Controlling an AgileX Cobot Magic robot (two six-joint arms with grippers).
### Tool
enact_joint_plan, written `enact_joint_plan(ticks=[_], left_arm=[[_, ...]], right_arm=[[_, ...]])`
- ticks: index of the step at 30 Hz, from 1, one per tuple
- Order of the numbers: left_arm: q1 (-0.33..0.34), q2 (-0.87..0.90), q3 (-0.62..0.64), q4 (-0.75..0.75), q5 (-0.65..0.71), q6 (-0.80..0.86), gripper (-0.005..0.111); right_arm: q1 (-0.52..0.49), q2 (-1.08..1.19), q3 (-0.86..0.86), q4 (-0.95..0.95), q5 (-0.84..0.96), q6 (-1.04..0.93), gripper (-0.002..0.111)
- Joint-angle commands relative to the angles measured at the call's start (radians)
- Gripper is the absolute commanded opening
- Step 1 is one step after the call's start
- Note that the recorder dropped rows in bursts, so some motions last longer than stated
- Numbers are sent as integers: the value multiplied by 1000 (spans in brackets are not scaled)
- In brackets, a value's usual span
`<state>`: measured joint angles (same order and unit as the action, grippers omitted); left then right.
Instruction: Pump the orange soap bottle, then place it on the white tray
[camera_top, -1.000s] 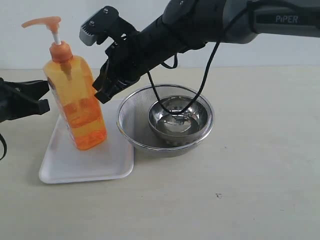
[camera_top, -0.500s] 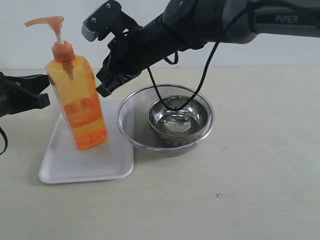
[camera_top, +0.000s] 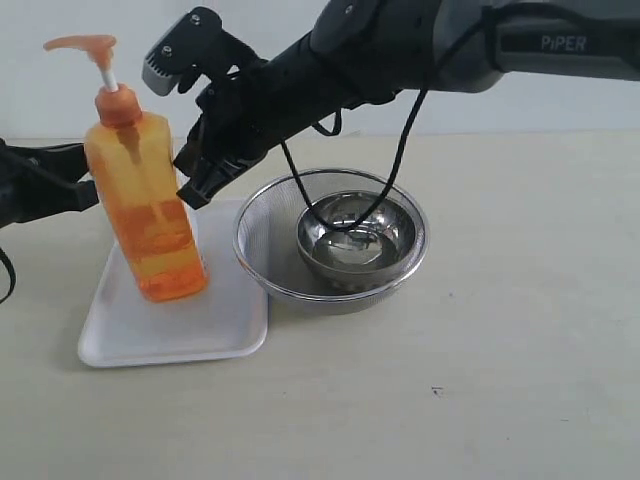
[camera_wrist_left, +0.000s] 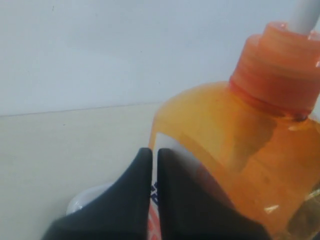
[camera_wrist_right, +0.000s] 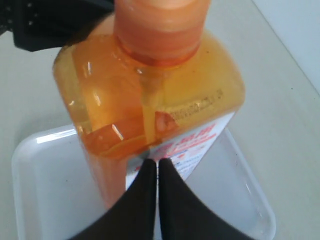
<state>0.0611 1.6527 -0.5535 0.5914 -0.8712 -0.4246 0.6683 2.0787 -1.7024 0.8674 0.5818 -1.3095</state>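
The orange soap bottle (camera_top: 145, 205) stands on the white tray (camera_top: 170, 325), leaning left, with its pump head (camera_top: 80, 44) raised on the white stem. My right gripper (camera_top: 193, 190) is shut and empty. Its tips sit right beside the bottle's right side, near the label (camera_wrist_right: 195, 145). Coming in from the left, my left gripper (camera_top: 88, 188) is shut too, and its tips are at the bottle's left side. In the left wrist view the shut gripper (camera_wrist_left: 152, 152) points at the bottle (camera_wrist_left: 240, 150). In the right wrist view the shut gripper (camera_wrist_right: 153, 163) points at the bottle (camera_wrist_right: 150, 90) above the tray (camera_wrist_right: 45, 190).
A round steel mesh strainer (camera_top: 262, 235) stands just right of the tray, with a steel bowl (camera_top: 355, 240) inside it. My right arm and its cable hang over the strainer. Beige tabletop (camera_top: 480, 380) stretches to the front and right. A white wall stands behind.
My right gripper has risen and moved left along the bottle's side. The bottle's base has slid a little left on the tray. The left gripper has barely moved.
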Motion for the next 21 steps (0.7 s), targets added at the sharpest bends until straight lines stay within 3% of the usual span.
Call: enact_joint_plan(ticks=[1,21], left_arm=[[0,0,-6,27,-12,-9,5],[-2,0,-6,27,-12,-24,5]], right_arm=[[17,-4,-7,10,6,-13,0],[17,-4,-7,11,13,-13,0]])
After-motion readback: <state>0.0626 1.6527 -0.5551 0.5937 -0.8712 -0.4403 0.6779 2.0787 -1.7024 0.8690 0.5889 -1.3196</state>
